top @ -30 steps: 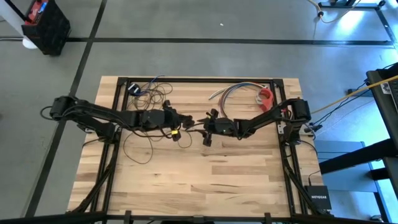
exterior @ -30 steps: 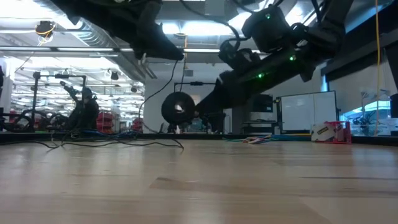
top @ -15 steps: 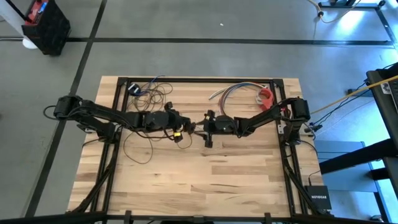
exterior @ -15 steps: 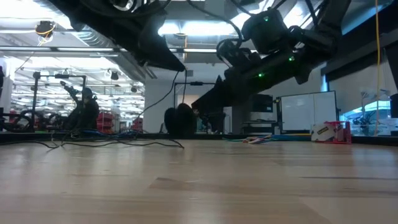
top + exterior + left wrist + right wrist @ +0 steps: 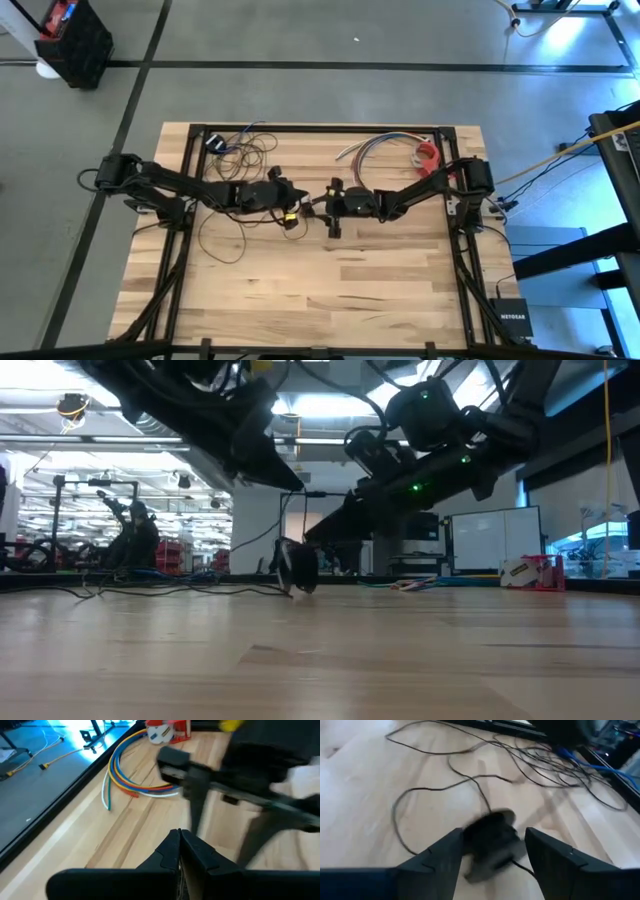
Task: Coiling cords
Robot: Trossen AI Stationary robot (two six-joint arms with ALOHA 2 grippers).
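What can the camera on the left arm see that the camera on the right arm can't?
Only the left wrist view shows the colourful wires, the red tape holder and the left hand, pinched shut. Only the right wrist view shows the thin dark cord looping over the wood, its black puck, and the right hand spread open around that puck. Both show the wooden table.

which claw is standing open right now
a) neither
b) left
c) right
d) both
c) The right claw has its two fingers spread wide with the cord's black puck in front of the gap, while the left claw has its fingertips pressed together.
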